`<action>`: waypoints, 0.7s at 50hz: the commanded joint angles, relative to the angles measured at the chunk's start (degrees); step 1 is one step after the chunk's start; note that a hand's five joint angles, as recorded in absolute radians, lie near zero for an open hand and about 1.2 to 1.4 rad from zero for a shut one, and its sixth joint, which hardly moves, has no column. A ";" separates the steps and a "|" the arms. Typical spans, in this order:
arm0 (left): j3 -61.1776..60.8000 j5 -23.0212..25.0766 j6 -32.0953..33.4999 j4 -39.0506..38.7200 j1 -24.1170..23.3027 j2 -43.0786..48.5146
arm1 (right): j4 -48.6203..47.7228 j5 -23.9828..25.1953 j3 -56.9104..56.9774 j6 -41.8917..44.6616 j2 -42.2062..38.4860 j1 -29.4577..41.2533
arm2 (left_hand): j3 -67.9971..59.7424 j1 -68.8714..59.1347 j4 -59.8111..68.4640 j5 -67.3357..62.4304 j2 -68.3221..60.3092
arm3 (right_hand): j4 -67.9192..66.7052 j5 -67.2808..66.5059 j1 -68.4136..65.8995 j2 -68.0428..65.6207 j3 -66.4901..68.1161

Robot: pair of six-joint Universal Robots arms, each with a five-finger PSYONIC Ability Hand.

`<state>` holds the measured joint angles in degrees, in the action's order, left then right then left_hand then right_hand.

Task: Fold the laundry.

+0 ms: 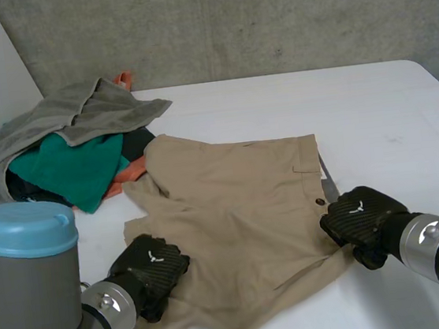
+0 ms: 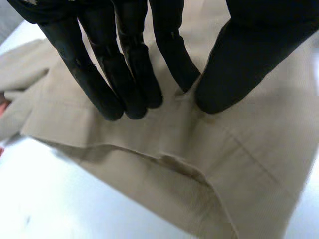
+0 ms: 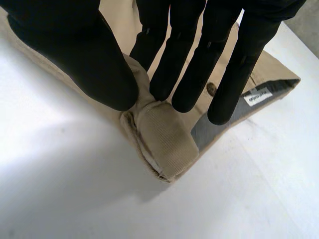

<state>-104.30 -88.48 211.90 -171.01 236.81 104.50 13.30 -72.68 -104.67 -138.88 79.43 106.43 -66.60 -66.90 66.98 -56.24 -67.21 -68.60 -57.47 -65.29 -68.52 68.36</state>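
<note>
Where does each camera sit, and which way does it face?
Head view: between and behind the arms, looking down at the white table, tan shorts and laundry pile; left hand and right hand show.
Left wrist view: on the left wrist, along the left hand's fingers pinching the shorts' leg.
Right wrist view: on the right wrist, along the right hand pinching the waistband corner.
All share the shorts.

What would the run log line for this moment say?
stage: grasping for fold | khaki shorts: spread on table | left hand: pinching leg edge | right hand: pinching waistband corner | clothes pile: beside shorts
</note>
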 commanded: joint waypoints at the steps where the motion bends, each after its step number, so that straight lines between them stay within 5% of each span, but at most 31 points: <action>1: -3.09 -1.43 -0.44 1.82 -1.61 -3.77 | 5.85 -1.76 -1.85 2.29 3.80 -2.10 | -13.40 -13.10 13.02 -13.76 -12.79 | -11.40 -12.53 -14.71 -11.48 11.64; 8: -11.44 -2.66 -1.23 12.35 -8.54 -13.00 | 22.89 -1.15 -6.86 17.75 8.46 -5.79 | -13.40 -13.10 13.02 -13.76 -12.79 | -11.40 -12.53 -14.71 -11.48 11.64; 13: -13.03 -3.36 -2.72 19.31 -11.72 -15.38 | 25.81 -0.71 -9.76 25.76 8.82 -5.27 | -13.40 -13.10 13.02 -13.76 -12.79 | -11.40 -12.53 -14.71 -11.48 11.64; 27: -1.54 -8.28 -2.38 5.63 -5.49 -11.44 | 10.37 -1.41 -1.96 9.62 7.94 -2.63 | -13.40 -13.10 13.02 -13.76 -12.79 | -11.40 -12.53 -14.71 -11.48 11.64; 35: 7.35 -6.36 2.55 -6.69 -0.91 -3.53 | -3.88 -1.41 1.57 0.72 6.62 -1.05 | -13.40 -13.10 13.02 -13.76 -12.79 | -11.40 -12.53 -14.71 -11.48 11.64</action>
<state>-103.03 -96.49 211.02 -169.64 233.32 95.61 18.84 -74.09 -105.31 -132.96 87.16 104.18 -68.03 -66.90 68.31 -57.07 -68.47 -68.60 -58.03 -65.29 -68.85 68.40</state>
